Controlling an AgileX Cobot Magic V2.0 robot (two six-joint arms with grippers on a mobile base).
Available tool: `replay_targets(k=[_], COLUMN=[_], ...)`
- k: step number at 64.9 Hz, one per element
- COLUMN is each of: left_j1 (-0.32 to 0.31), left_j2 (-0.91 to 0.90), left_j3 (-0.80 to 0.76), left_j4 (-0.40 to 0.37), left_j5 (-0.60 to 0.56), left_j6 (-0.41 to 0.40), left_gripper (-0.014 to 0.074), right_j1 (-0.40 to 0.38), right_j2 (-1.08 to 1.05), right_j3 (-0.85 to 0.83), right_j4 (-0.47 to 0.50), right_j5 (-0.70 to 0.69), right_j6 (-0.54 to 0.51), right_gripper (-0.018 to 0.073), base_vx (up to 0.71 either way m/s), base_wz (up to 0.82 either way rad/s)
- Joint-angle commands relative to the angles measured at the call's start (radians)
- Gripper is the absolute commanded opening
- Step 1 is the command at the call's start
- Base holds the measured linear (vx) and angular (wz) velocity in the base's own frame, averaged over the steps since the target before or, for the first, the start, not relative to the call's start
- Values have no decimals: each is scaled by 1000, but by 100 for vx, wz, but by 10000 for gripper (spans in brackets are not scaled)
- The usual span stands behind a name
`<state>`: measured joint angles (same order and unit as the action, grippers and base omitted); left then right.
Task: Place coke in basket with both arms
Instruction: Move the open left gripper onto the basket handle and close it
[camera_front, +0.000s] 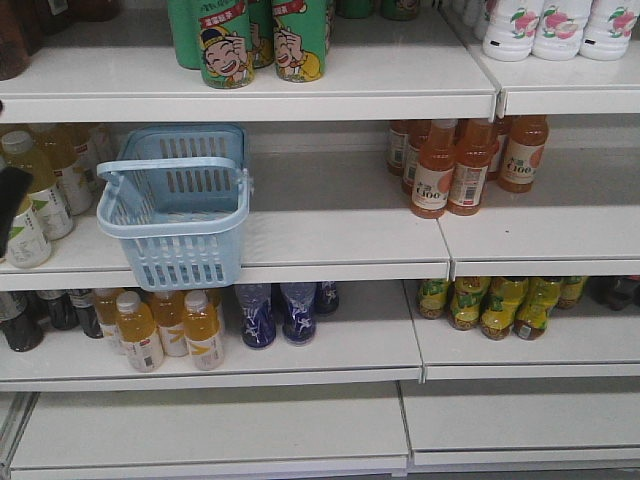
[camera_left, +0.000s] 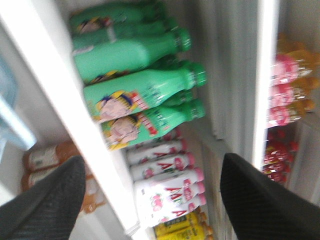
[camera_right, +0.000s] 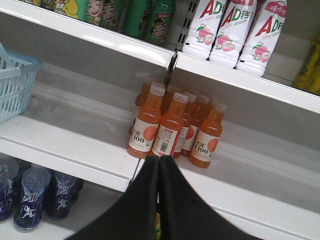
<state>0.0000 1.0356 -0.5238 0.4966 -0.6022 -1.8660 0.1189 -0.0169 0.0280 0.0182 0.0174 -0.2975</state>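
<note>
At 3 o'clock in the left wrist view stand some blurred red bottles (camera_left: 277, 162). They may be the coke, but I cannot tell for certain, and no other view shows it clearly. The basket (camera_front: 185, 262) stands mouth up on the middle shelf (camera_front: 330, 240), at 9 o'clock in the front view. Its front seems to pass over the shelf edge, probably so a bottle can drop in from above. The left gripper (camera_left: 152, 200) is spread wide and empty, ready to take something. The right gripper (camera_right: 159, 172) is pressed closed on nothing, facing the orange bottles (camera_right: 170, 127).

Pale blue, slotted basket (camera_front: 185, 255); green bottles (camera_front: 226, 45) printed with cartoon faces; orange bottles (camera_front: 468, 165), white labels; white bottles (camera_front: 560, 25), pink peach prints.
</note>
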Motion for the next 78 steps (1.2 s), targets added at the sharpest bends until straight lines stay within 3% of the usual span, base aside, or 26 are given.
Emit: replay_targets(k=[1, 14, 30, 49, 78], left_j1=[-6, -6, -6, -6, -6], left_j2=[113, 375, 658, 810, 877], left_j3=[-29, -55, -192, -329, -406], left_j4=[-6, -90, -92, -92, -112], left_j5=[-160, -345, -526, -534, -505], left_j6=[-25, -22, -25, -55, -58], left_gripper=[544, 544, 544, 544, 544], right_j1=[-8, -8, -8, -8, -8], right_j2=[-10, -10, -10, -10, -10], right_j3=[13, 13, 13, 13, 13], right_j4=[-7, -7, -7, -7, -7], right_j5=[-73, -73, -73, -73, -73], right_j6=[-8, -8, -8, -8, -8], right_gripper=[-9, -9, -9, -9, -9], base_vx=[0, 0, 0, 0, 0], base_wz=[0, 0, 0, 0, 0])
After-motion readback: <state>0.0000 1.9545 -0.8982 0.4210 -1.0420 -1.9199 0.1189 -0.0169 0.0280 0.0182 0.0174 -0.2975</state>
